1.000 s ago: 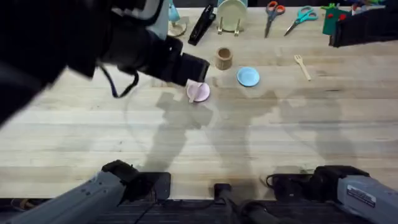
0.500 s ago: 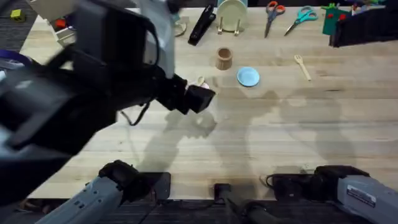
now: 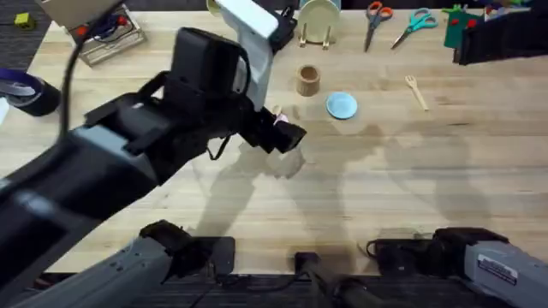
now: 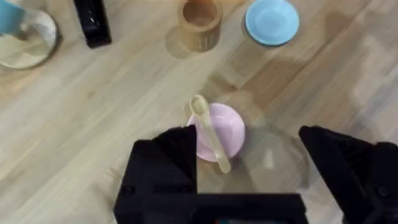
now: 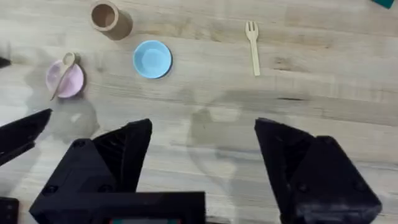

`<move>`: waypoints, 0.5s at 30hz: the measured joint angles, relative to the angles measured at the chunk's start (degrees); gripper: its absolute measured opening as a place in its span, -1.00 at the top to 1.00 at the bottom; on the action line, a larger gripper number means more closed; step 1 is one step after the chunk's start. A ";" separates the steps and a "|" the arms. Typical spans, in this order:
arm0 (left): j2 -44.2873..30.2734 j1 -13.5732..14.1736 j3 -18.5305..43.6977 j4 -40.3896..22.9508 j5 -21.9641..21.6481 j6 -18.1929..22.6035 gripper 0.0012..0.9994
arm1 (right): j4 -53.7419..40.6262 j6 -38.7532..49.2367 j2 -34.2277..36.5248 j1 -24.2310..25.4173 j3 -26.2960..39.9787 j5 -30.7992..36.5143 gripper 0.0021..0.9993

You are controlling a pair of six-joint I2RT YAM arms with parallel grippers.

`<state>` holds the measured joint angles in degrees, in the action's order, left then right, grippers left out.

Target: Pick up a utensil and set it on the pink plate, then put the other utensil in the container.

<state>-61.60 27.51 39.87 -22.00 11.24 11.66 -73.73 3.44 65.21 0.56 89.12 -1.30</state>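
spoon of pale wood [image 4: 209,133] lies across small pink round plate [image 4: 227,124], so left gripper [image 4: 249,168] gapes wide, empty, above it.

Table [image 5: 348,81]: pale planked wood, visible grain, low sheen. My spoon [image 4: 208,132]: bare light wood, matt, lying on the pink plate [image 4: 231,127], which looks smooth and faintly glossy, maybe plastic. Beyond the plate, the cup [image 4: 200,23]: tan turned wood, matt. Fork [image 5: 252,46]: same bare wood. My fingers [image 4: 165,168]: black, matt.
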 joint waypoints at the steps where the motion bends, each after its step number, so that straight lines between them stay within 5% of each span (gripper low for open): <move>1: -1.10 0.00 -0.10 0.34 0.16 0.00 -0.99 | 0.00 0.00 0.00 0.00 0.00 0.00 -0.99; 15: -5.14 0.00 -0.19 1.66 2.35 0.18 -0.99 | -2.38 0.61 0.81 0.33 0.09 0.00 -0.99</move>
<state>-66.74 27.51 39.68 -20.33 13.58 11.84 -76.12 4.06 66.02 0.89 89.21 -1.30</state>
